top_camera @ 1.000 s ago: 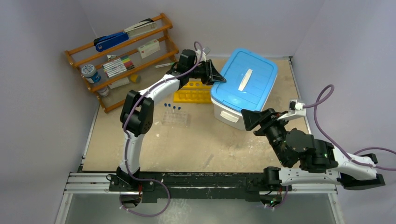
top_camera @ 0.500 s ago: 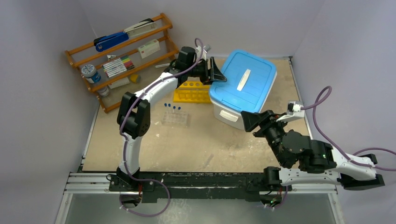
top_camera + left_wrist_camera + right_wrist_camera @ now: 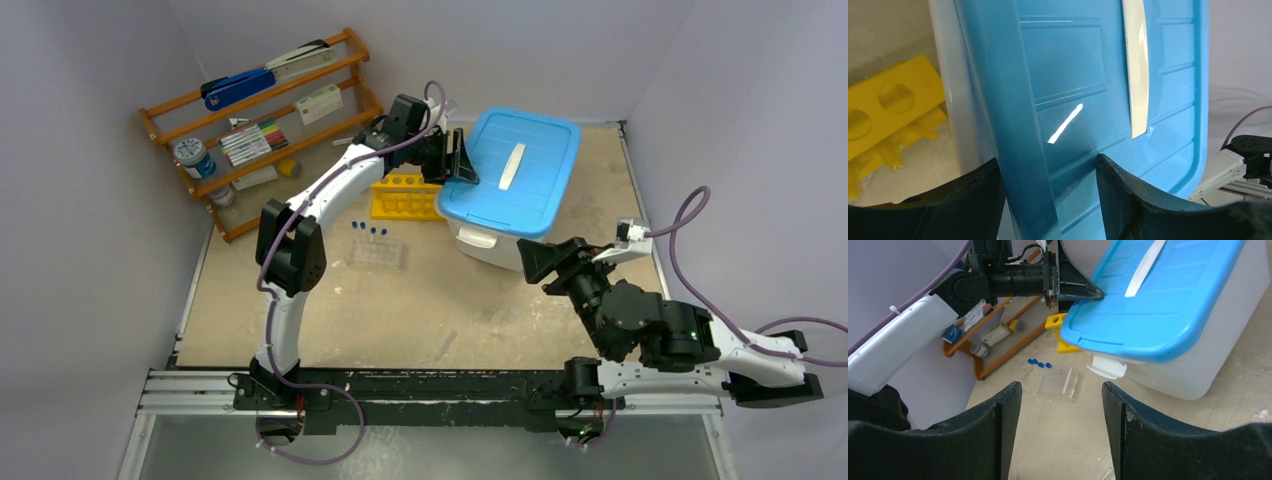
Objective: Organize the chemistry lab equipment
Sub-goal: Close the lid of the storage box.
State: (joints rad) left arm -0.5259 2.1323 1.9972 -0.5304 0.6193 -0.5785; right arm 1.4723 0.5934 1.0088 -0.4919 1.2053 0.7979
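A blue lid [image 3: 515, 170] lies on the clear plastic box [image 3: 500, 245], slightly askew. My left gripper [image 3: 462, 160] is open at the lid's left edge. In the left wrist view the lid's rim [image 3: 1023, 150] passes between the spread fingers of the left gripper [image 3: 1047, 160], with a gap on the right side. The yellow rack [image 3: 405, 196] stands just left of the box. A clear tube tray [image 3: 376, 252] with blue-capped tubes [image 3: 368, 229] sits nearer. My right gripper [image 3: 530, 258] hangs open and empty by the box's near corner, looking over the tube tray [image 3: 1060, 385].
The wooden shelf [image 3: 260, 120] with stapler, markers and boxes leans at the back left. The box [image 3: 1208, 365] fills the back right of the table. Bare tabletop lies between the tray and the arm bases. Walls close in on left, back and right.
My left gripper has opened and let go of the blue lid. The lid has shifted slightly left. The right arm has barely moved.
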